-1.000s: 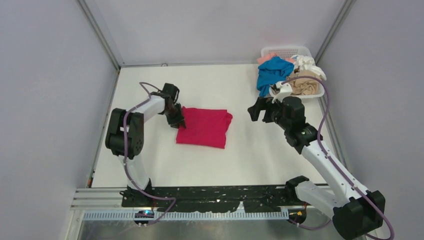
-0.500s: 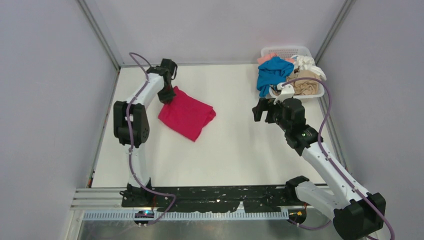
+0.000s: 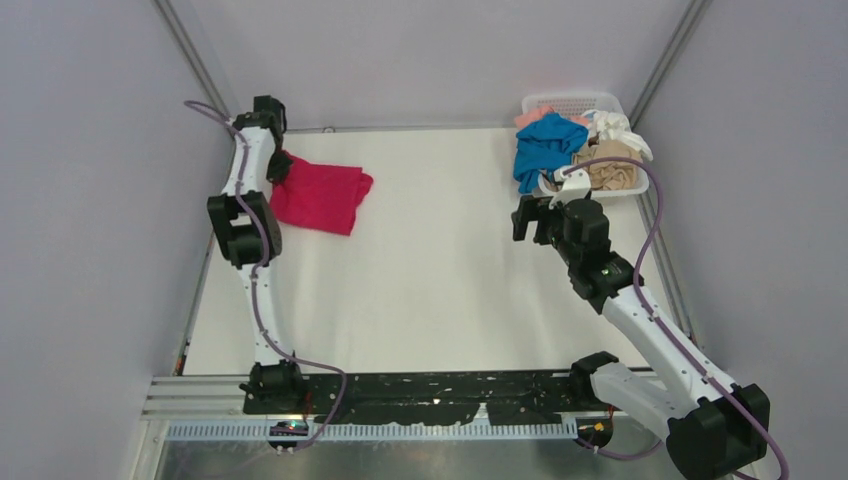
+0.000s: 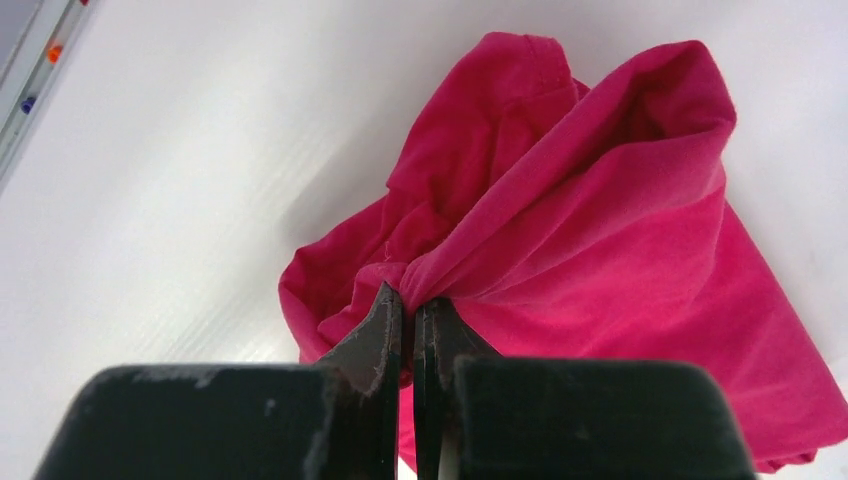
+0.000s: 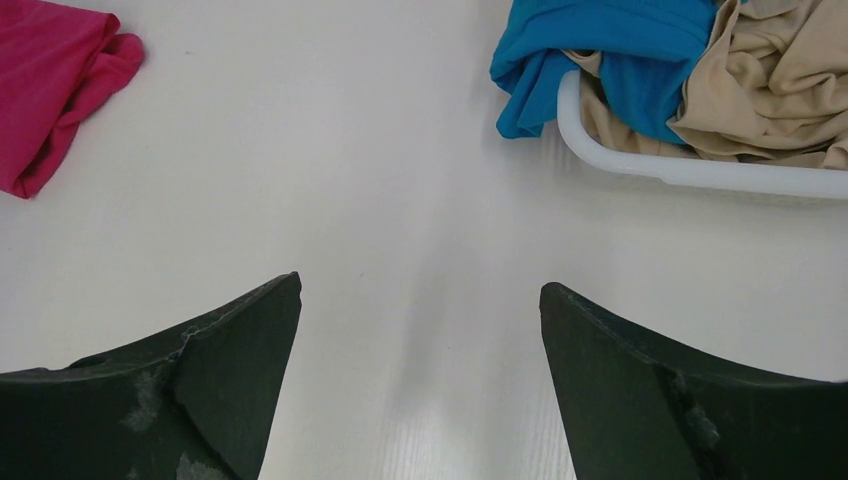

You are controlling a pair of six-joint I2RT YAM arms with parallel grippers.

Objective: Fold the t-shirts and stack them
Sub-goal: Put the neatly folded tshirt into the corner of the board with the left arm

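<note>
The right arm reached well above the counter (image 3: 440, 310) near its right edge, the right pincer (image 5: 420, 290) spread wide and holding nothing. Farther off, the left arm stretched almost straight to the far left corner, where the left pincer (image 4: 410, 302) was clamped on a bunched edge of the magenta t-shirt (image 4: 600, 230). Soft, light and limp, it would likely wrinkle under a pull; hems suit gripping better. The blue t-shirt (image 3: 545, 145) spilled from the white basket (image 3: 575, 99) at the far right corner.
</note>
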